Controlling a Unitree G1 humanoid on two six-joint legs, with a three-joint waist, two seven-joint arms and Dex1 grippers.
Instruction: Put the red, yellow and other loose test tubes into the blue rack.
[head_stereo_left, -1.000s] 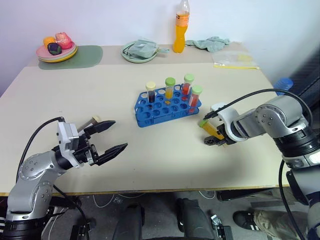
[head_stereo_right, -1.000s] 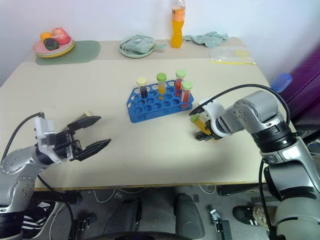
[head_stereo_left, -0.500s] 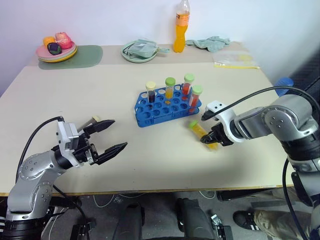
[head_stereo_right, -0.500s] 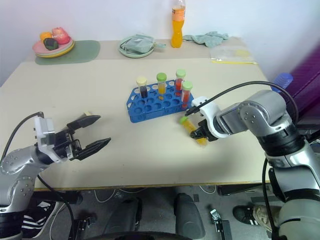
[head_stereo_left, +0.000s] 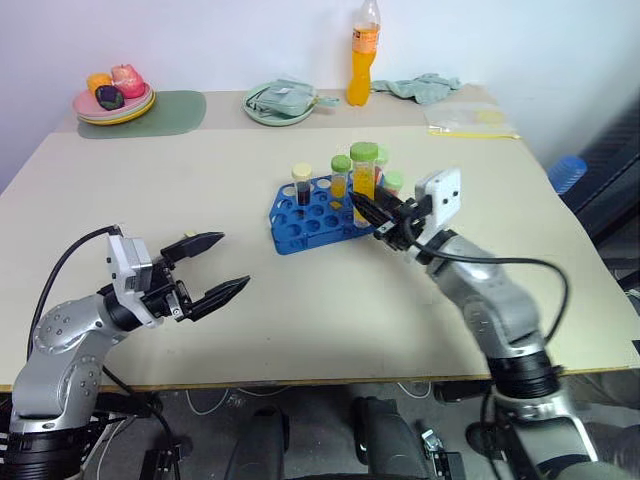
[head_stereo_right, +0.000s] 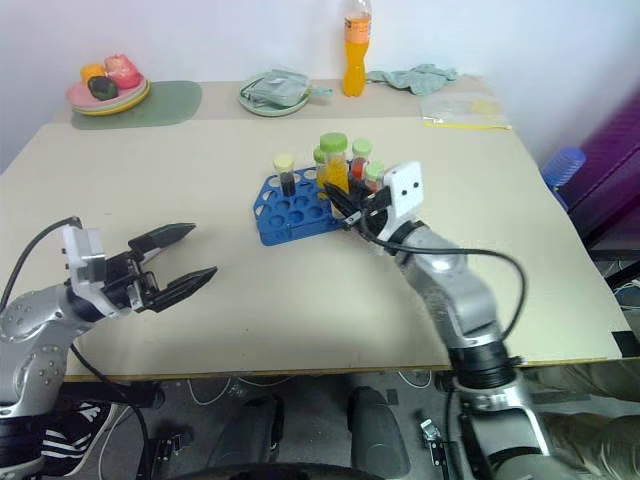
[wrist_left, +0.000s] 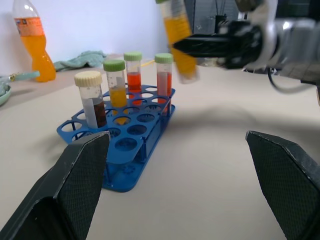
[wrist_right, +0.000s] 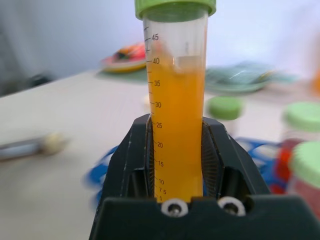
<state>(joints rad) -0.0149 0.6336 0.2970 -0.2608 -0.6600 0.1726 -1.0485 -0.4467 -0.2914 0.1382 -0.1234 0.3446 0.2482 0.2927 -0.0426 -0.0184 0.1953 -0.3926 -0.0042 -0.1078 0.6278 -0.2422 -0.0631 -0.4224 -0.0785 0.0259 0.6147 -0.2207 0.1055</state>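
On the left, the left gripper (head_stereo_left: 214, 268) hangs over the bare surface (head_stereo_left: 120, 190) with its jaws wide apart and nothing between them. A loose tube (head_stereo_left: 190, 239) lies just beyond its jaws. Further right, the blue rack (head_stereo_left: 300, 215) holds four capped tubes. The right gripper (head_stereo_left: 372, 212) is seen with jaws clamped on a yellow tube (head_stereo_left: 362, 172), held upright above the rack. A misaligned descent could knock the standing tubes or tip the rack.

Bright, even room light with soft shadows; the right wrist view's background is blurred.
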